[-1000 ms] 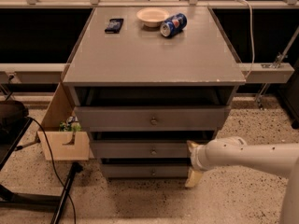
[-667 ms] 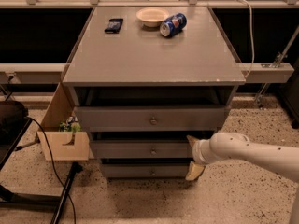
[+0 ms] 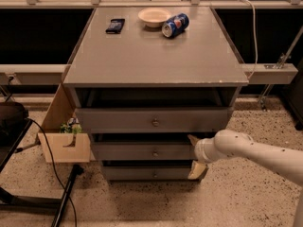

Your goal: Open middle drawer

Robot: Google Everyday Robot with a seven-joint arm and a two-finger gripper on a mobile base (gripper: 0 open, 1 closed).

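Note:
The grey cabinet has three drawers. The middle drawer (image 3: 137, 151) is shut, with a small round knob (image 3: 155, 152) at its centre. The top drawer (image 3: 118, 121) is above it and the lowest drawer (image 3: 142, 173) below. My gripper (image 3: 193, 154) is at the right end of the middle drawer's front. It is open: one finger (image 3: 192, 139) sits at the drawer's upper edge and the other (image 3: 197, 170) lies by the lowest drawer. My white arm (image 3: 255, 151) reaches in from the right. The gripper is well to the right of the knob.
On the cabinet top (image 3: 151, 56) are a bowl (image 3: 154, 17), a tipped blue can (image 3: 175, 25) and a flat black object (image 3: 115, 25). A cardboard box (image 3: 66, 145) stands at the left, with cables and a black stand (image 3: 64, 197) on the floor.
The gripper has moved slightly at the right end of the drawer fronts, and the arm now reaches in at a steeper slant. The drawers have not moved.

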